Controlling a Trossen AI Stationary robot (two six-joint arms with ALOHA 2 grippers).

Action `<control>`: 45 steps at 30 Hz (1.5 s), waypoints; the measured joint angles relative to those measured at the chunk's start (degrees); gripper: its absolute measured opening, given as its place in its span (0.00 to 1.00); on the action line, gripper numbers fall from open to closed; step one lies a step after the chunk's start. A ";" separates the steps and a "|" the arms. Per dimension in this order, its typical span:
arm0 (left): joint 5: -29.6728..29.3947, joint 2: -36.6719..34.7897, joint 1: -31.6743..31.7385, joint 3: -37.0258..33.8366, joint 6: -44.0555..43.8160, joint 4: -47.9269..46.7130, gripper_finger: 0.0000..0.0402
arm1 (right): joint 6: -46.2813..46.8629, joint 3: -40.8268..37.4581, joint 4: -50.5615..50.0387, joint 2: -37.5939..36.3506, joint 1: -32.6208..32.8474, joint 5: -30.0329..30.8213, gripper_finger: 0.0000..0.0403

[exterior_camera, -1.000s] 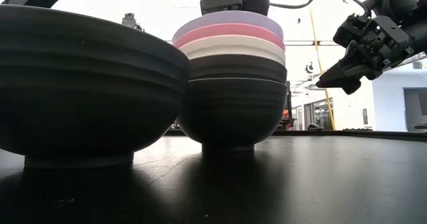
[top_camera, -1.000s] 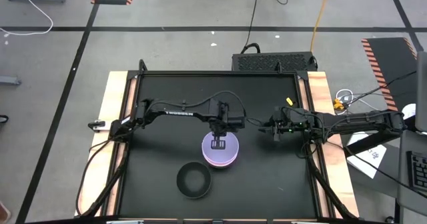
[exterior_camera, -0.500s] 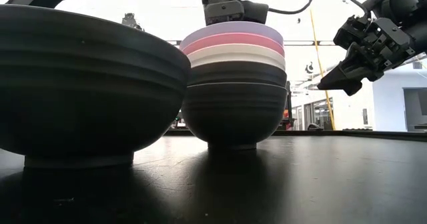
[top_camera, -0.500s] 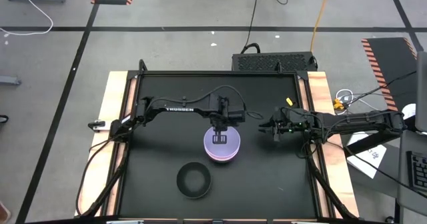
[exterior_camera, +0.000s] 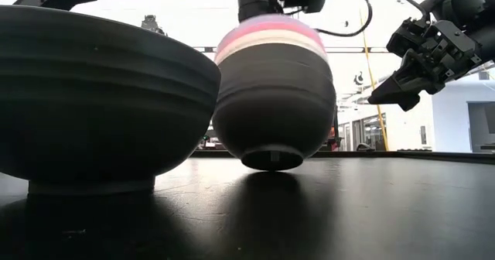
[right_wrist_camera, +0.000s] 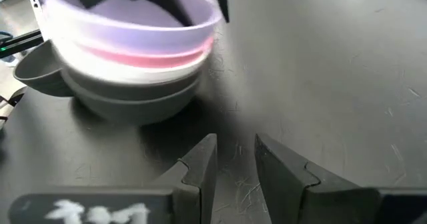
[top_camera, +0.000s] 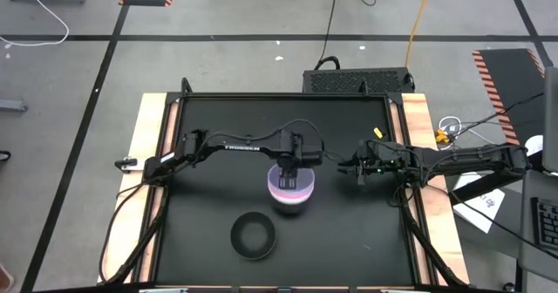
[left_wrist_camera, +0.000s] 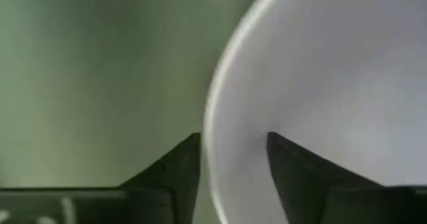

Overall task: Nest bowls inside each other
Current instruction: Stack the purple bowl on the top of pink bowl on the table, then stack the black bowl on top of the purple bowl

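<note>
1. While the high view shows only a lavender circle at mid-table, the low view catches the whole stack of bowls (exterior_camera: 272, 90) tipped over, its dark foot ring turned toward the camera and lifted partly off the black table (exterior_camera: 387, 213).
2. From overhead, the left gripper (top_camera: 291, 178) sits right on that stack, over the lavender bowl (top_camera: 290, 187); the low view hides its fingers above the rim.
3. Up close in the left wrist view, the left gripper's two dark fingers (left_wrist_camera: 175, 172) straddle the pale bowl's rim, one outside, one inside, pinching it.
4. Over on the right, the right gripper (top_camera: 353, 166) hangs in the air right of the stack, well apart from it; the low view shows it high above the table.
5. Looking past the right gripper's own fingers (right_wrist_camera: 200, 163), they stand slightly parted with bare table showing in the gap, holding nothing.
6. Bowl count: the right wrist view gives lavender on top, a pink bowl (right_wrist_camera: 167, 56) under it, a white band below that, then dark bowls at the bottom. How many dark ones are nested there I cannot tell in the blur.
7. One more: a single black bowl (top_camera: 253, 235) stands alone, upright, nearer than the stack and to its left, with nothing in it. In the low view it looms large at the left.
</note>
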 joint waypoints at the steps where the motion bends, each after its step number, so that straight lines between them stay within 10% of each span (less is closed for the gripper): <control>1: 0.22 -0.17 -0.10 0.06 -0.05 0.13 0.46 | 0.00 0.00 0.00 -0.01 0.00 0.02 0.24; 29: -6.61 -1.81 -7.98 0.42 -6.13 -1.10 0.53 | -0.46 0.00 0.00 -0.01 -0.02 0.07 0.24; 45: -16.78 -18.68 -8.94 0.50 -7.49 -2.56 0.58 | -0.96 0.00 -0.20 -0.01 0.00 0.11 0.24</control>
